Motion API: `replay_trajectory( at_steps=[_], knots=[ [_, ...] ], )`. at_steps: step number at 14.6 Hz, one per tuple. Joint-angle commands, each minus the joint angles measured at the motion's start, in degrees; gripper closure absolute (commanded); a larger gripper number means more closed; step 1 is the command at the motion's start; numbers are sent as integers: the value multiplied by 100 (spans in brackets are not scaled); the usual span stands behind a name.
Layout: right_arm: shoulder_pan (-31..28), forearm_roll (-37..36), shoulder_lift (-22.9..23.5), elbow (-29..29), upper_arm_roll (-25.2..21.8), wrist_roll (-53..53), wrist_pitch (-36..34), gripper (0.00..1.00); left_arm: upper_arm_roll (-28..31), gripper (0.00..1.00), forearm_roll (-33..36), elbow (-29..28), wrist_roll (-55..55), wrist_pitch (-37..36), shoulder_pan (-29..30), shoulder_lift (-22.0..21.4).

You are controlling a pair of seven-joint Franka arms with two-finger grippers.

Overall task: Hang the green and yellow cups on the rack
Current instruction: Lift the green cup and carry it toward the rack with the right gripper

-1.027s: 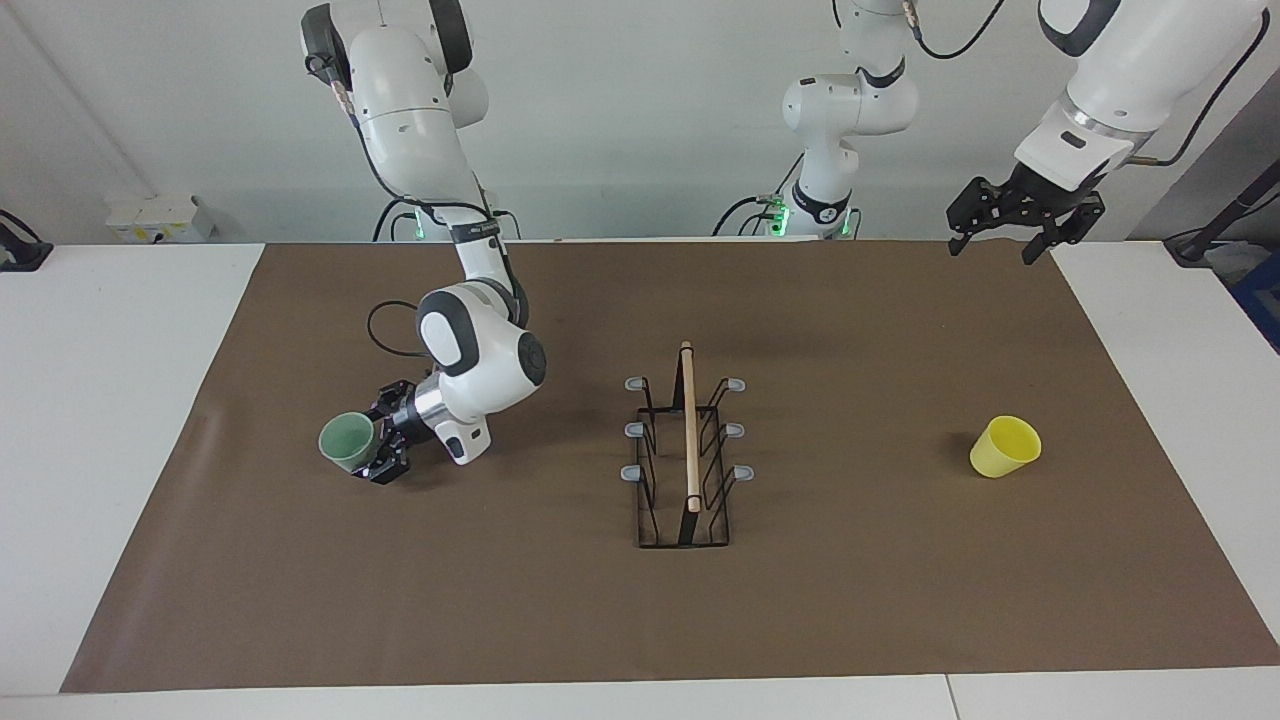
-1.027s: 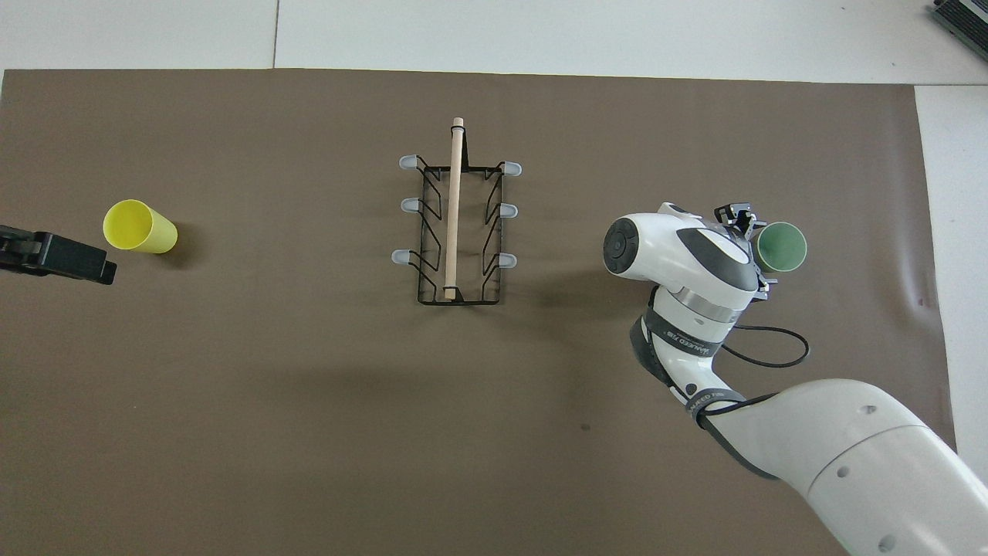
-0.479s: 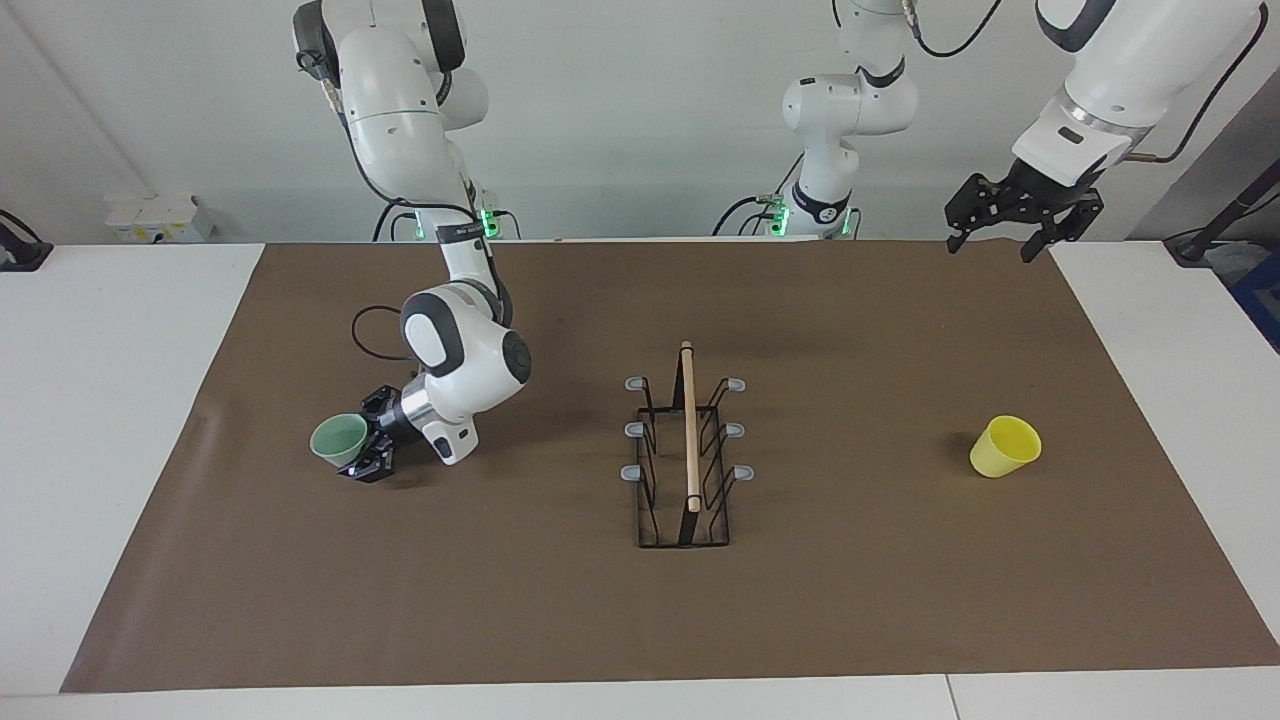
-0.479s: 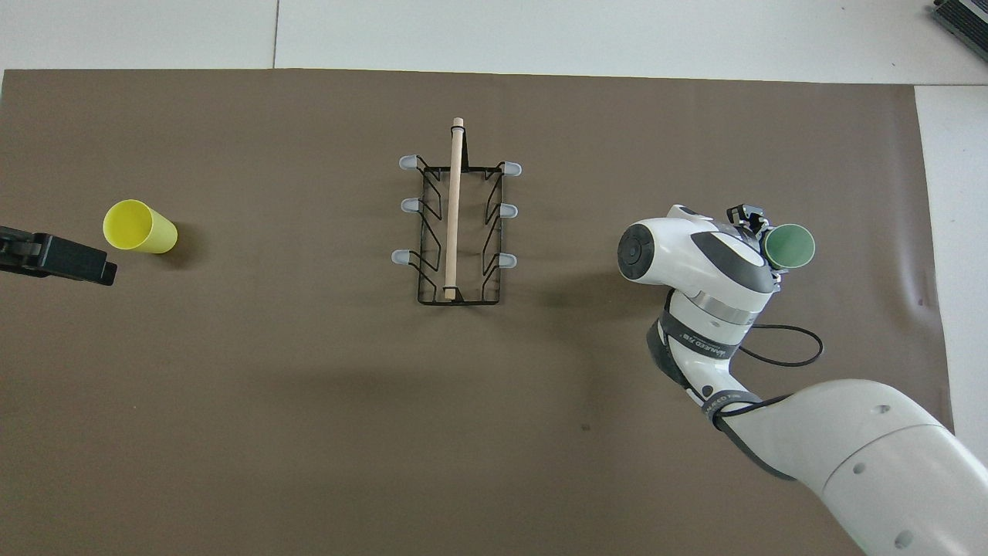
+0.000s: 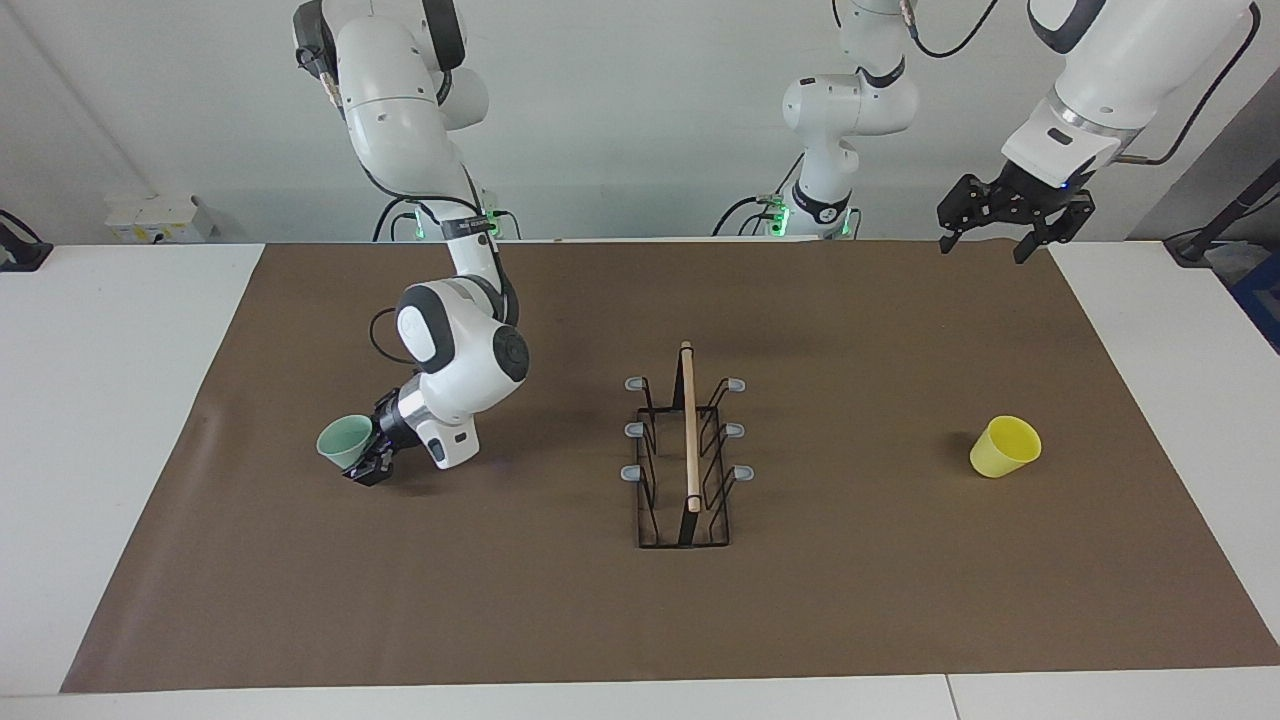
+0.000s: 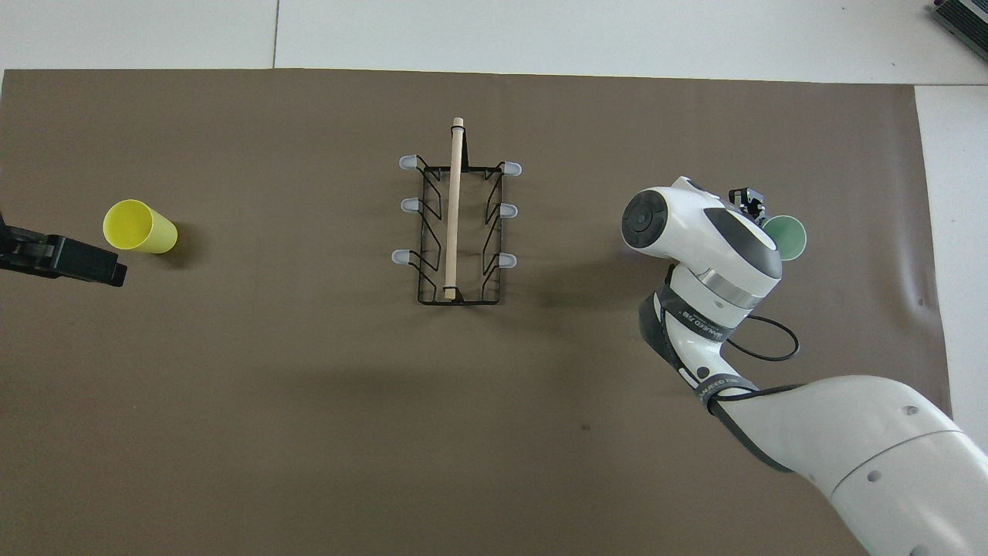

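Note:
The pale green cup [image 5: 345,440] is held in my right gripper [image 5: 368,452], low over the brown mat toward the right arm's end of the table, with its mouth tilted up and outward. It also shows in the overhead view [image 6: 787,235], partly covered by the right wrist. The black wire rack [image 5: 686,455] with its wooden dowel stands at the middle of the mat and holds no cups. The yellow cup [image 5: 1005,446] rests on the mat toward the left arm's end. My left gripper [image 5: 985,240] is open and empty, raised over the mat's corner by the left arm's base.
The brown mat [image 5: 560,620] covers most of the white table. The left arm's base [image 5: 825,215] stands at the table's edge. The right arm's black cable [image 6: 776,351] loops out beside its wrist.
My right gripper has turned its wrist. My left gripper has hardly moved.

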Motion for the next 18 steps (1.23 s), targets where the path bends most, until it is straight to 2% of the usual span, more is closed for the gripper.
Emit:
replay_trajectory(
  at_steps=[1,3,6,10,13,15,18],
  knots=[
    [-123,1148,-82,442,45,-49,-231,100,47,0,80,-111,-77,291,-52,-54],
    [-185,2011,-327,460,45,-23,-240,100,109,0,37,-120,-77,344,-25,25],
    [-255,3215,-583,495,37,-57,-188,100,319,0,-16,11,-77,432,-25,411],
    [-273,4718,-1004,416,45,-408,154,100,706,0,-174,801,-85,476,-51,1385],
    [-203,5817,-1312,407,37,-646,366,100,978,0,-218,1233,-208,808,-60,2036],
    [-141,6302,-1566,294,45,-716,699,100,1171,0,-367,1426,-208,1046,-60,2414],
    [8,7223,-1769,39,54,-997,1383,100,1593,0,-683,2172,-217,1021,-43,3231]
  ],
)
